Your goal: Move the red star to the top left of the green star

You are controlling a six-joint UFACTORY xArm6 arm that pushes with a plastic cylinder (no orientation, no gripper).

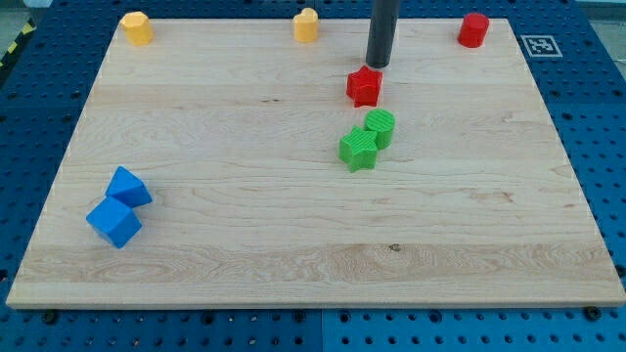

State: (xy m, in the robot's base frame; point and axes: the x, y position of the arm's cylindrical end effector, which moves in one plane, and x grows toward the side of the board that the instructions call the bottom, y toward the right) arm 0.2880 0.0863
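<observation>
The red star (364, 86) lies on the wooden board at the view's upper middle. The green star (358, 149) lies below it, a little to the left, with a gap between them. A green cylinder (380, 127) touches the green star's upper right side. My tip (379, 65) stands just above and slightly right of the red star, close to its top edge or touching it; I cannot tell which.
A yellow block (136, 28) and another yellow block (306, 25) sit along the board's top edge. A red cylinder (473, 29) sits at the top right. Two blue blocks (128, 187) (114, 222) lie at the lower left. The board (245, 117) ends at a blue pegboard.
</observation>
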